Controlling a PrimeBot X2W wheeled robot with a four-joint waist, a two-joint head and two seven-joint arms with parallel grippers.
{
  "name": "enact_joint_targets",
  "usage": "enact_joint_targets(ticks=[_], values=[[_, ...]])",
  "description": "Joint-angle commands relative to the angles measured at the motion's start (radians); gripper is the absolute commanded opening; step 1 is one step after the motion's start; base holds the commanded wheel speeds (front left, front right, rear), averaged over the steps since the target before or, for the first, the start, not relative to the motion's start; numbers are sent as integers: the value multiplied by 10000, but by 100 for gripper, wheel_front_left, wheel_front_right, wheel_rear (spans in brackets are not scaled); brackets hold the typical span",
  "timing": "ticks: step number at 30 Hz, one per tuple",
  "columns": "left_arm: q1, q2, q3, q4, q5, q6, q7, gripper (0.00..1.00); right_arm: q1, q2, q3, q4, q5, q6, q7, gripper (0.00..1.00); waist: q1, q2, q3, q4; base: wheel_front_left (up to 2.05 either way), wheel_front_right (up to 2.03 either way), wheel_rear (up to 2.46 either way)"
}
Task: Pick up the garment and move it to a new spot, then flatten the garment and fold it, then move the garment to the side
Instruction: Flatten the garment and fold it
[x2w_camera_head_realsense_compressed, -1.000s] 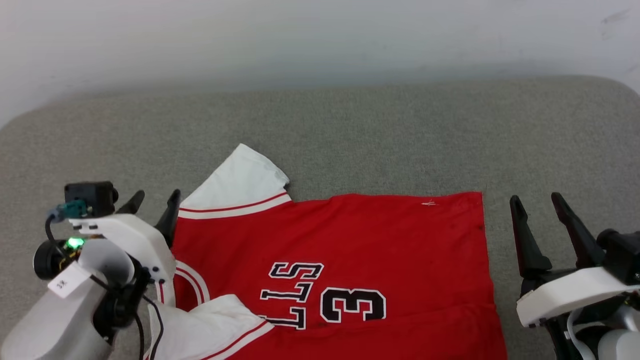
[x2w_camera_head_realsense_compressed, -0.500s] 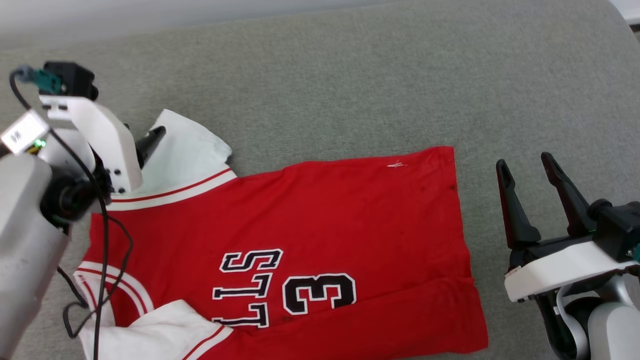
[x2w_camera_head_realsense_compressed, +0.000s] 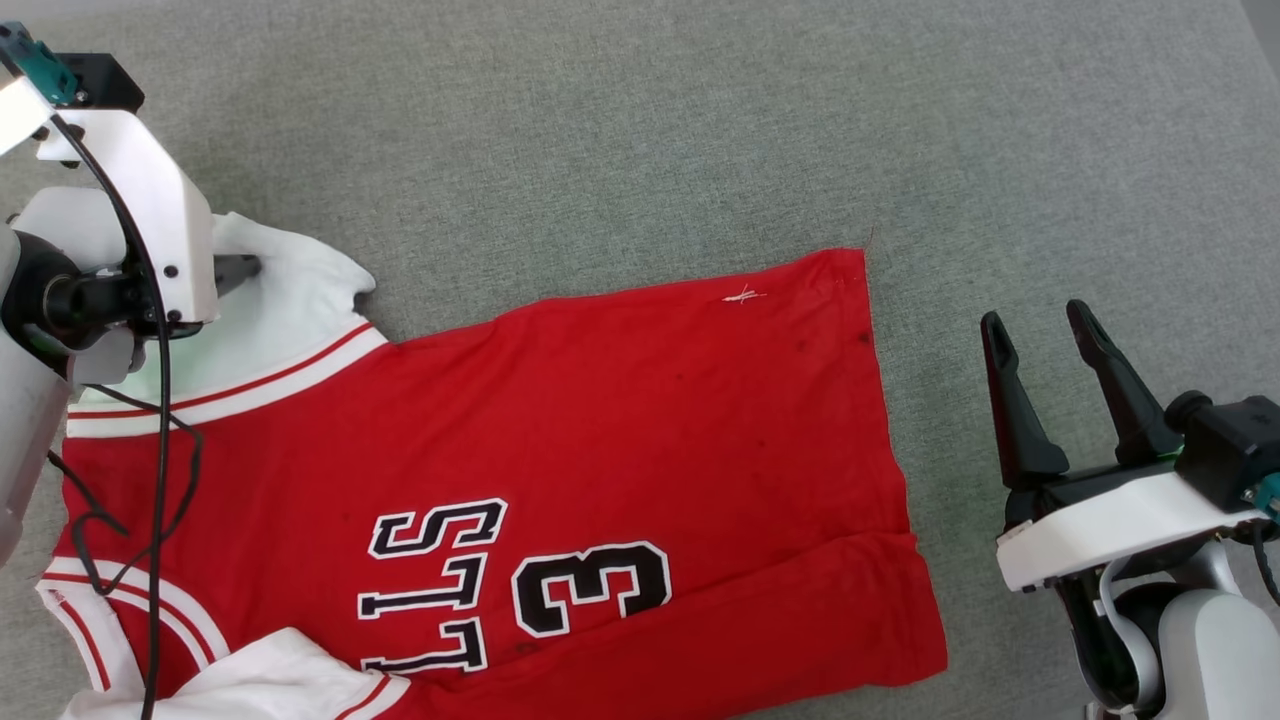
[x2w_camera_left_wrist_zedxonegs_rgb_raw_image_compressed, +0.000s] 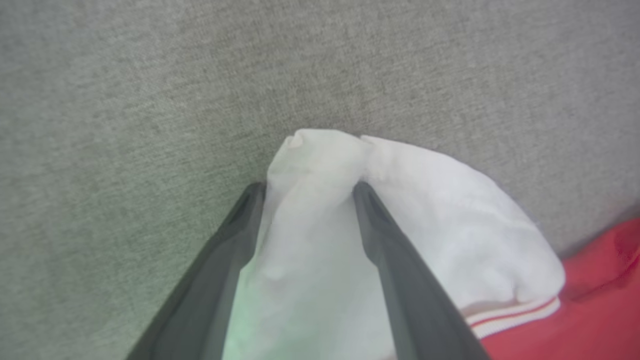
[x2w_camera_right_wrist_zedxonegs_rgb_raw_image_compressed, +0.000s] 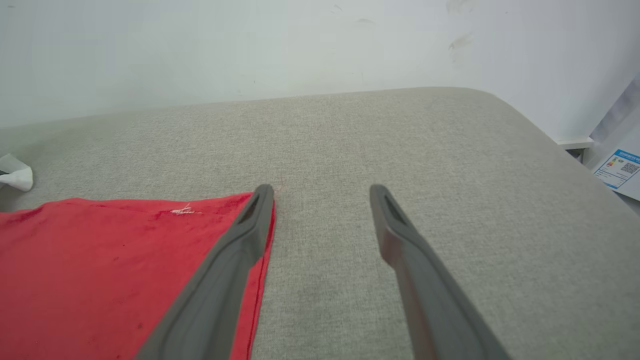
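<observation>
A grey padded surface (x2w_camera_head_realsense_compressed: 600, 120) takes up nearly the whole head view, and a pale wall (x2w_camera_right_wrist_zedxonegs_rgb_raw_image_compressed: 250, 45) rises behind it in the right wrist view. The garment (x2w_camera_head_realsense_compressed: 600, 400), a red jersey, lies spread flat on the surface from the left edge of the frame to right of centre. Its hem is on the right and its neck is toward the lower left.

The left gripper (x2w_camera_left_wrist_zedxonegs_rgb_raw_image_compressed: 307, 187) is at the upper left of the head view. Its two dark fingers are spread apart, one on each side of the upper white sleeve (x2w_camera_head_realsense_compressed: 290, 300). The sleeve cloth is bunched up between them but not pinched tight. The right gripper (x2w_camera_head_realsense_compressed: 1035, 315) is at the lower right with its jaws wide apart and nothing in them, just off the jersey's hem. In its own wrist view, its left finger crosses the red corner.

A second white sleeve (x2w_camera_head_realsense_compressed: 270, 680) with red-striped trim is folded over at the bottom left.

On the chest, black letters (x2w_camera_head_realsense_compressed: 435, 585) outlined in white lie sideways and read "LLS", with anything before them tucked under that sleeve. A big "3" (x2w_camera_head_realsense_compressed: 590, 585) sits beside them.

At the far right of the right wrist view is a white and blue label (x2w_camera_right_wrist_zedxonegs_rgb_raw_image_compressed: 617, 167) with a square code, too small to read. A bit of white thread (x2w_camera_head_realsense_compressed: 742, 296) sits near the jersey's upper right corner.
</observation>
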Motion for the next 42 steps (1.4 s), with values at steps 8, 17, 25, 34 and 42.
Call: enact_joint_targets(ticks=[8,17,25,34,42], values=[[412,-468,-345,200,81,-93,-245,0,-623,-432,15,736,681,-8,918,100,1,-1,-222,162,0,0,0],[-377,-878,-315,-376,508,-378,-1357,0,-1861,-2185,543,1954,2434,-8,4416,100,1,-1,-486,1053,0,0,0],[-686,-1232,-426,-980,816,-574,-2025,0,-2999,-2980,1101,2270,3376,-6,6543,100,1,-1,-150,2043,0,0,0],[-736,-1417,-444,-1230,888,-656,-2493,0,-3685,-3067,2013,3371,3749,-6,7851,100,1,-1,180,2550,0,0,0],[-417,-1432,-379,-1068,785,-744,-2934,0,-3771,-3063,2196,3892,3799,-6,8441,0,1,-1,46,2672,0,0,0]])
